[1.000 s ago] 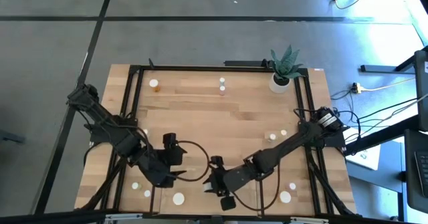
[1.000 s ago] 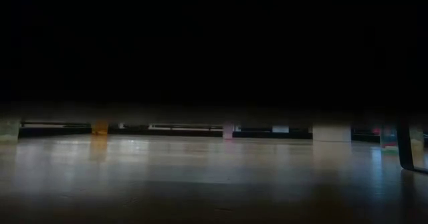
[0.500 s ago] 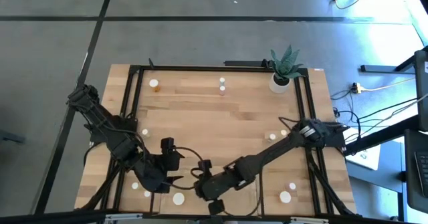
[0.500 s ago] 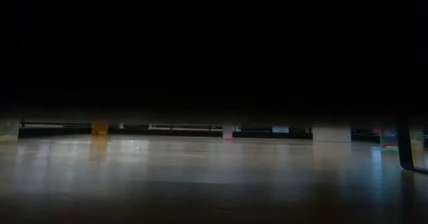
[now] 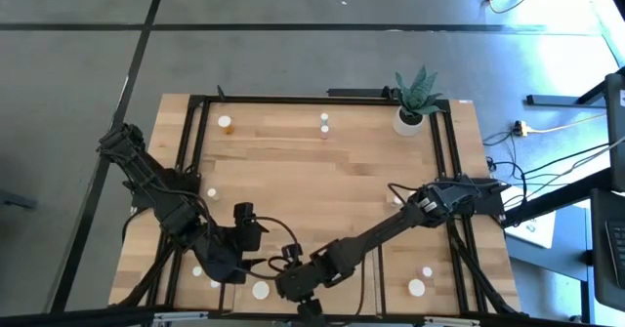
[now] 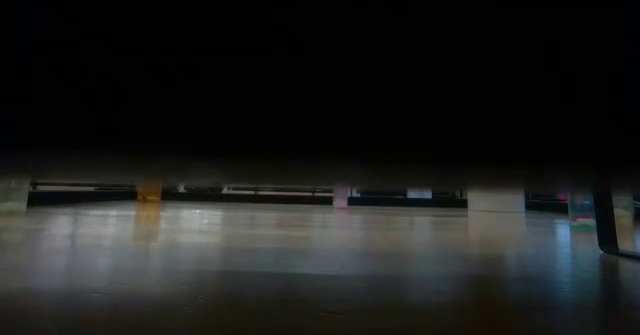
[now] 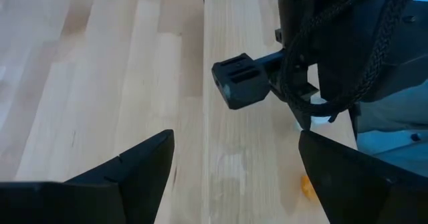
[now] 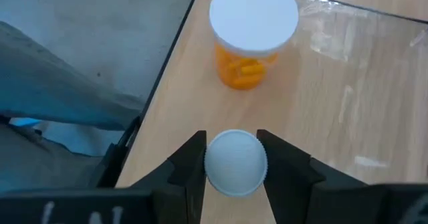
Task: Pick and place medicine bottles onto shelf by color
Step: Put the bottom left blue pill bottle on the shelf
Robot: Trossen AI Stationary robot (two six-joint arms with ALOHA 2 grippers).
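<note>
My right gripper (image 5: 286, 286) is near the table's near edge, left of centre, and is shut on a small white-capped bottle (image 8: 234, 162). A wider amber bottle with a white cap (image 8: 254, 23) stands on the wood just beyond it; it also shows in the high view (image 5: 261, 290). My left gripper (image 7: 231, 160) is open and empty above the wood, close to the left of the right gripper (image 7: 241, 82). The shelf (image 5: 322, 171) is the light-wood board between dark frame bars. An amber bottle (image 5: 226, 122) and a small bottle (image 5: 324, 122) stand at its far side. My right gripper pinches the small bottle by its white cap (image 8: 215, 164), one finger on each side. The fingers come from above, pointing down. The cap hides the bottle's body, and I cannot tell whether the bottle stands on the wood or is lifted.
More white-capped bottles stand at the near left (image 5: 198, 270), (image 5: 216, 282), the left (image 5: 211, 192), the right (image 5: 396, 199) and the near right (image 5: 427, 271), (image 5: 417, 288). A white pot with a spiky plant (image 5: 410, 119) stands at the far right. The table's near edge is close to the right gripper.
My right gripper has gone toward the table's left and near edges, close up to the wide amber bottle and my left gripper.
</note>
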